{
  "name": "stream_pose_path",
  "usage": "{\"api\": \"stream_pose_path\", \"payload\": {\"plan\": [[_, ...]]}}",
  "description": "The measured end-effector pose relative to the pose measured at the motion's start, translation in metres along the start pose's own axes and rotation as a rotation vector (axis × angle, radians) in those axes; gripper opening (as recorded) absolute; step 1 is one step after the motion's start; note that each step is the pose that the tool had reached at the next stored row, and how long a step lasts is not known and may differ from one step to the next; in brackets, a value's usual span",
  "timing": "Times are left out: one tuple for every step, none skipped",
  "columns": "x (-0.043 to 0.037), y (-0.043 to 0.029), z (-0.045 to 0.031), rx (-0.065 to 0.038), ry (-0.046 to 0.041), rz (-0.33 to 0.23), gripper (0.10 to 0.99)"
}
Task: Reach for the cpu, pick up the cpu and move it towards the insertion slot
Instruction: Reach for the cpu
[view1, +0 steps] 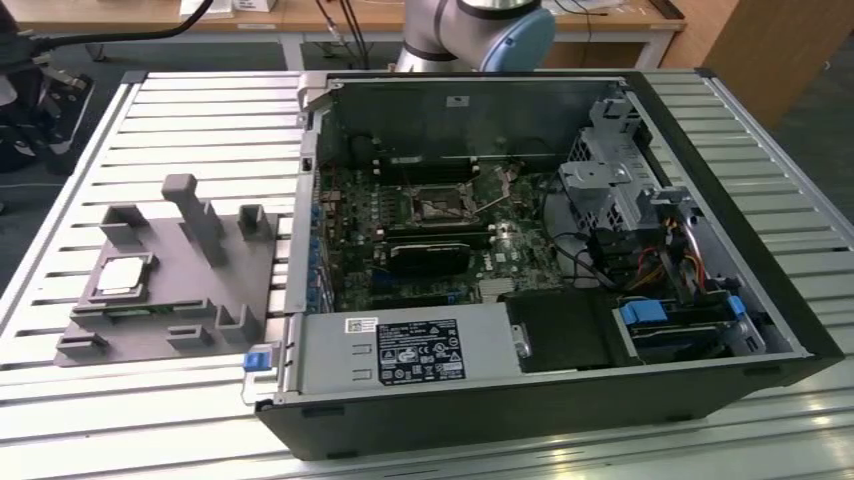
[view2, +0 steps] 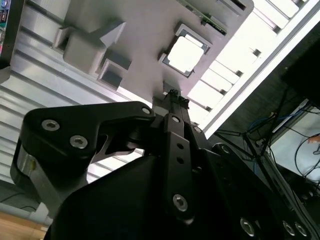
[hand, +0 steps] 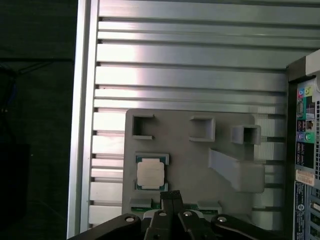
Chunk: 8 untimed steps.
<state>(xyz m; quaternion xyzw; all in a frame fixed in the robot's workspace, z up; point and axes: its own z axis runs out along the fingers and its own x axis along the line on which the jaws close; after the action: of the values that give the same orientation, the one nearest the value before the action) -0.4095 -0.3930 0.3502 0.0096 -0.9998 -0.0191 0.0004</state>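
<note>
The table (view1: 174, 110) is made of long shiny metal slats with dark gaps between them. Near its edge on the exterior view's left lies a flat grey plastic plate (view1: 160, 310) with blocky bumps and one tall post (view1: 200, 225).

The cpu (view1: 123, 275) sits in a little square nest close to that plate's edge on the exterior view's left. It is a small flat square, shiny silver on top with a thin darker rim. Nothing holds it.

In the first wrist view the claw (hand: 170, 194) hangs over the same grey plate. It is black metal, built of flat bars joined by round silver screws. Its two thin tips are pressed together and pinch nothing. In the second wrist view the claw (view2: 172, 95) points at the plate, just beside one edge of the cpu (view2: 186, 54). The tips do not touch the plate.

In the middle of the table lies a big black computer box (view1: 534, 410), open on its upward side. Inside is a green board (view1: 360, 270) full of tiny parts. The insertion slot (view1: 437, 205) is a black square in a silvery frame near the board's middle, well apart from the cpu. Just beside it lies a long black card (view1: 427, 255).

On the exterior view's right, the box holds grey metal cages (view1: 607, 190) and orange and black wires.

At the table's far edge, behind the box, stands the arm (view1: 481, 30), round, grey and pale blue.
</note>
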Motion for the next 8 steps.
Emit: {"api": "stream_pose_path", "payload": {"plan": [[0.0027, 0.0001, 0.0000, 0.000, 0.0001, 0.000, 0.106], [0.0053, 0.0002, 0.0001, 0.000, 0.0001, 0.000, 0.106], [0.0075, 0.0002, 0.0003, 0.000, 0.0001, 0.000, 0.106], [0.0092, 0.0004, 0.0005, 0.000, 0.0001, 0.000, 0.106], [0.0102, 0.0013, 0.0009, 0.000, -0.0002, 0.000, 0.106], [0.0107, 0.0033, 0.0012, 0.000, 0.0000, 0.000, 0.106], [0.0111, 0.0056, 0.0015, 0.000, 0.0001, 0.000, 0.106], [0.0116, 0.0081, 0.0019, 0.001, 0.0001, 0.000, 0.106]]}}
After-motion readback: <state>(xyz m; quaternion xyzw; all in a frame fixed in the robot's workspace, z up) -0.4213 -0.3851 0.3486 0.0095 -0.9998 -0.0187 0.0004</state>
